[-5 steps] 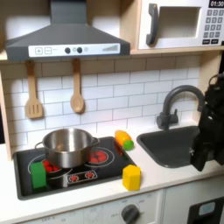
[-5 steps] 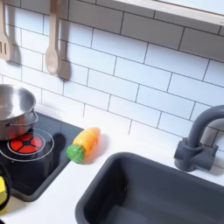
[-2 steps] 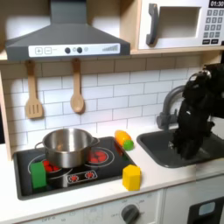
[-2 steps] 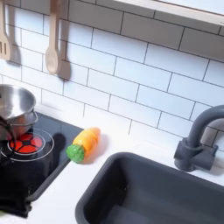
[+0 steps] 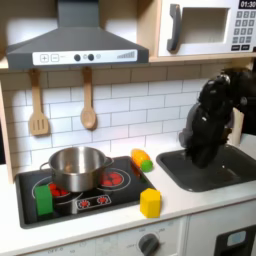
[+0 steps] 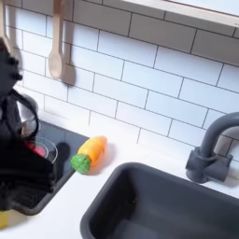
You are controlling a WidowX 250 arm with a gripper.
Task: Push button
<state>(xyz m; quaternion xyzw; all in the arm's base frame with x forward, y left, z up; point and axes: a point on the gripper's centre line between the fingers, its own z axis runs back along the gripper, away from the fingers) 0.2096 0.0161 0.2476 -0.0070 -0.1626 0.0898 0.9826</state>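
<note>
Several possible buttons show in the first exterior view: small dark ones on the grey range hood panel [image 5: 85, 57], red ones along the front of the black stove [image 5: 93, 201], and the microwave keypad [image 5: 243, 30]. My black arm reaches in from the first exterior view's right, and the gripper [image 5: 200, 153] hangs above the near-left part of the sink [image 5: 225, 175], touching none of them. Its fingers blur into one dark mass. In the second exterior view the arm [image 6: 21, 154] stands as a dark bulk at the left, hiding most of the stove.
A steel pot [image 5: 78, 166] sits on the stove with a green block [image 5: 44, 199] beside it. A yellow block [image 5: 150, 202] and a toy carrot [image 5: 142, 158] [image 6: 90, 153] lie on the counter. The dark faucet [image 6: 210, 154] rises behind the sink. Wooden utensils [image 5: 88, 105] hang on the tiles.
The arm has swung from the first exterior view's far right toward the left, over the sink's left part, and has entered the second exterior view's left side, covering the pot and stove.
</note>
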